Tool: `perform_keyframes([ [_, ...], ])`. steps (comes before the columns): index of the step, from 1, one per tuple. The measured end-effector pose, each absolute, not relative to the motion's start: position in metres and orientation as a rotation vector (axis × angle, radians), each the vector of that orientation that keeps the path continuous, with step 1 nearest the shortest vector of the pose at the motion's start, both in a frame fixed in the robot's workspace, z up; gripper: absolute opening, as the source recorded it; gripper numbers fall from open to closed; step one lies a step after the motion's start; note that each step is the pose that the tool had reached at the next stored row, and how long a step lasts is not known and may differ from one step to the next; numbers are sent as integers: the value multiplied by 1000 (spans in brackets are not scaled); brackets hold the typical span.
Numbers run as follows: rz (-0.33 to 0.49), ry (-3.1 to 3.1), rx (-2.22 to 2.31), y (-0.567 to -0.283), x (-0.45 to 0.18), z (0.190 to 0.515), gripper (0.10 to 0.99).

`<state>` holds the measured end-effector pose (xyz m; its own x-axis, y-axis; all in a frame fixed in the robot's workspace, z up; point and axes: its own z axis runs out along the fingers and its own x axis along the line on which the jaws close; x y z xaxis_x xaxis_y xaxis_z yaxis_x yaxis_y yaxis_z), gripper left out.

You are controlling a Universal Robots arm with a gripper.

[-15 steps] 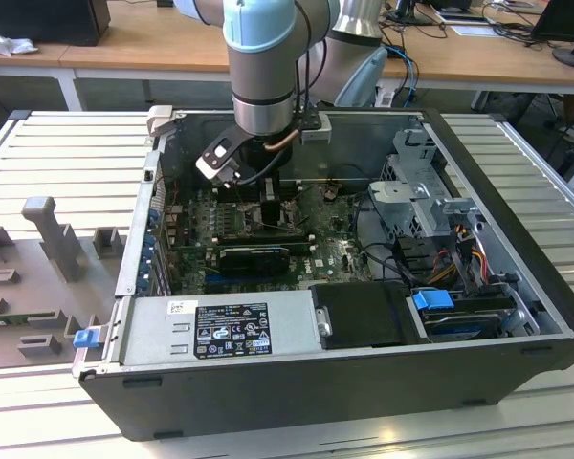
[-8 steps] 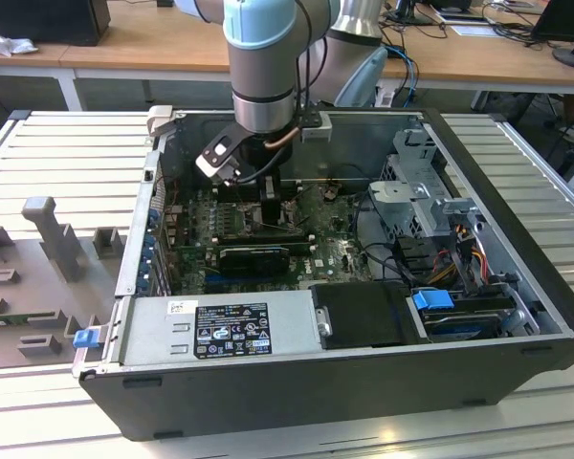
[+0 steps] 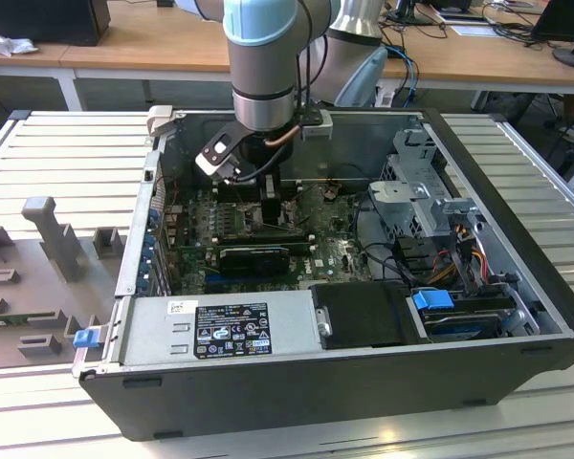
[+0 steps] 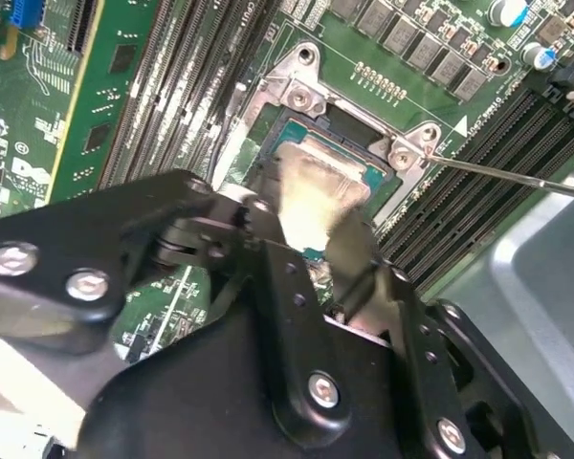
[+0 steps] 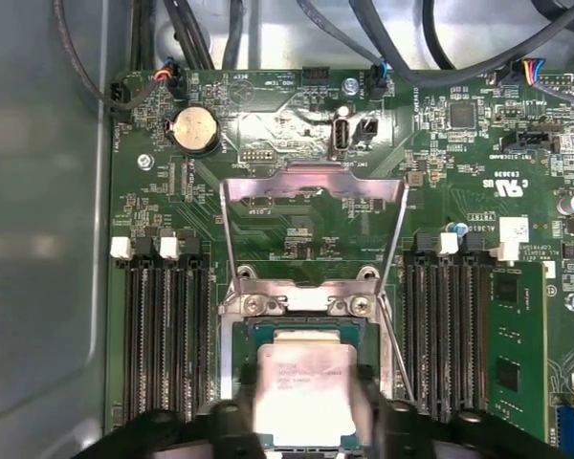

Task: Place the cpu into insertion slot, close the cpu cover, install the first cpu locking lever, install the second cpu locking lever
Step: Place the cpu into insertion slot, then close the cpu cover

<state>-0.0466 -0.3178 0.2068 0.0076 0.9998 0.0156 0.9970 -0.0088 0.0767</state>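
Room: a workroom; long wooden desks [image 3: 153, 43] run across the top of the exterior view, strewn with cables and dark monitors.
Surface: a pale ribbed metal table [image 3: 57, 153], with a grey moulded fixture tray [image 3: 38, 287] lying at the exterior view's left.
Case: an open black computer case [image 3: 364, 392] sits in the middle of the table. A silver power supply box [image 3: 153, 325] runs along its near edge.
Arm: a grey and pale-blue robot arm [image 3: 263, 57] reaches down from top centre into the case.
Board: a green circuit board [image 5: 297, 124], with black memory slots [image 5: 167, 335] flanking the socket.
Claw: the black gripper [image 5: 306, 426] is open around the chip, one finger beside each of two opposite edges.
Chip: the small square silvery cpu [image 5: 304, 387] lies directly over the socket; whether it is seated cannot be told.
Socket: the dark-rimmed insertion slot [image 5: 268, 330] shows around the chip.
Cover: the thin grey metal cpu cover [image 5: 311, 182] is swung open, away from the socket.
Lever: a thin steel lever rod [image 4: 517, 179] stands clear beside the socket.
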Motion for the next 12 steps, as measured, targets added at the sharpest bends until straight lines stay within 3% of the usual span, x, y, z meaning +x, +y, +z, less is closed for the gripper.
perform_keyframes([
  [1,101,2180,2199,-319,-47,207,400],
  [2,101,2180,2199,-319,-47,207,400],
  [3,101,2180,2199,-319,-47,208,341],
  [4,101,2180,2198,-319,-47,209,161],
  [5,100,2180,2198,-319,-47,215,106],
  [12,99,2180,2198,-319,-39,223,106],
])
